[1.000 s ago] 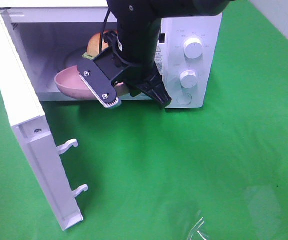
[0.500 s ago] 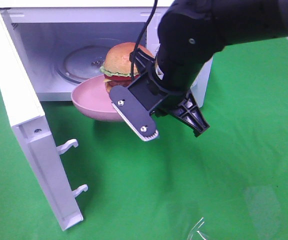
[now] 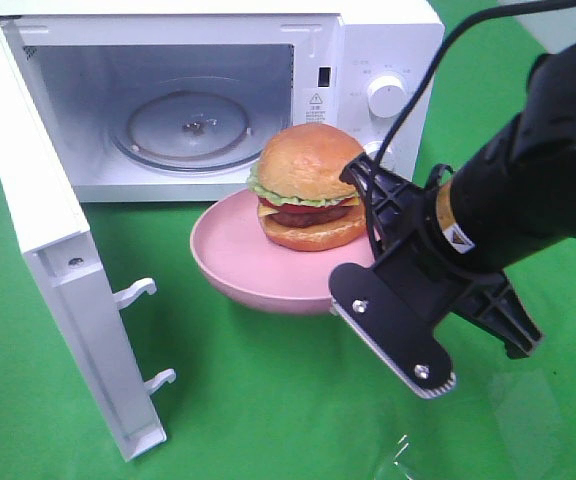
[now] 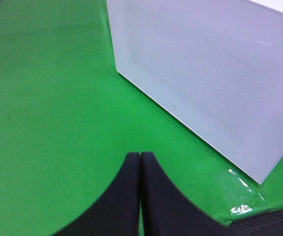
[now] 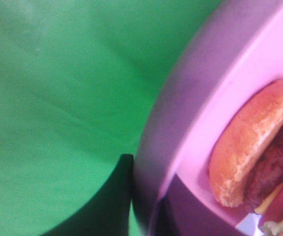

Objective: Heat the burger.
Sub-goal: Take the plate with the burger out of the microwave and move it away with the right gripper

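The burger, with its golden bun, green lettuce and reddish bottom layer, sits on a round pink plate. The plate hangs above the green cloth in front of the open microwave. My right gripper is shut on the plate's right rim. The right wrist view shows the plate's rim pinched between the fingers, with the burger close behind. My left gripper is shut on nothing, high over the cloth beside the microwave door's outer face.
The microwave door stands swung open at the left, its latch hooks sticking out. A glass turntable lies bare inside the cavity. Two knobs are on the right panel. Crinkled clear film lies at the front edge.
The right gripper has drawn the pink plate with the burger out of the microwave cavity, toward the front right. The turntable is now uncovered.
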